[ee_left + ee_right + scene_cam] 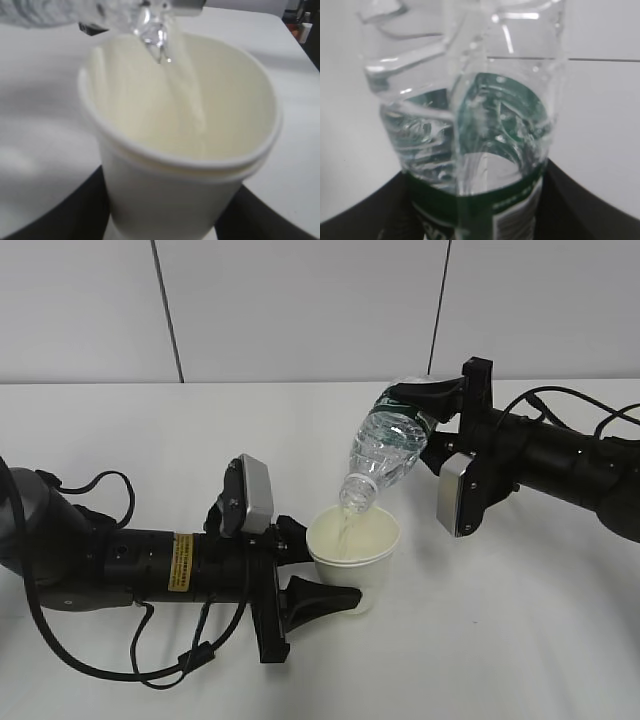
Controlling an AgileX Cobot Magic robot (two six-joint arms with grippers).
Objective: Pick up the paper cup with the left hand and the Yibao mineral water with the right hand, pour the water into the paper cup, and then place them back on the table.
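My left gripper [322,578] is shut on the off-white paper cup [354,558], which it holds upright just above the white table [200,430]. My right gripper [432,418] is shut on the Yibao mineral water bottle [388,448] at its green label, tilted neck-down with its mouth over the cup's rim. Clear water [347,530] streams into the cup. In the left wrist view the cup [170,200] fills the frame between two black fingers [60,210], with water [185,90] falling inside. In the right wrist view the bottle [470,130] stands between the fingers [580,210].
A grey panelled wall [300,310] rises behind the table. Black cables [120,665] trail from the left arm near the front edge, and cables [560,405] loop behind the right arm.
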